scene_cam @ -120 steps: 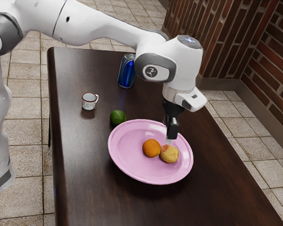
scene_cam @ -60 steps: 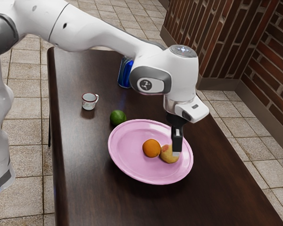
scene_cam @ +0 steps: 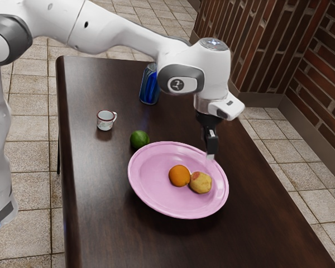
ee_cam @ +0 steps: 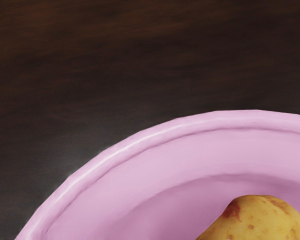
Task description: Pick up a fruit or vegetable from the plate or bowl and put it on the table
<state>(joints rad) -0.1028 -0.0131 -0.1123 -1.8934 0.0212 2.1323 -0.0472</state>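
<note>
In the exterior view, read the plate (scene_cam: 151, 190) as a clock face with twelve at the view's top. Your hand (scene_cam: 211, 155) is at about two o'clock, above the rim, with no fruit hanging from it; whether it is spread or pressed together, you cannot tell from here. The orange (scene_cam: 179, 175) sits near the centre of the plate, and the potato (scene_cam: 200, 182) lies beside it at about four o'clock, so both candidates are in the plate and neither is on the table (scene_cam: 95, 184). A lime (scene_cam: 139, 139) rests on the table just off the rim, toward ten or eleven; nothing here tells you whether it counts. Farther out are the mug (scene_cam: 105, 120), toward ten or eleven, and the can (scene_cam: 149, 88), between eleven and twelve.

In the wrist view, you see the potato inside the rim, loose in the hollow of the plate. By your task, the pick, the carry and the set-down of one of these two seem left to do.
</note>
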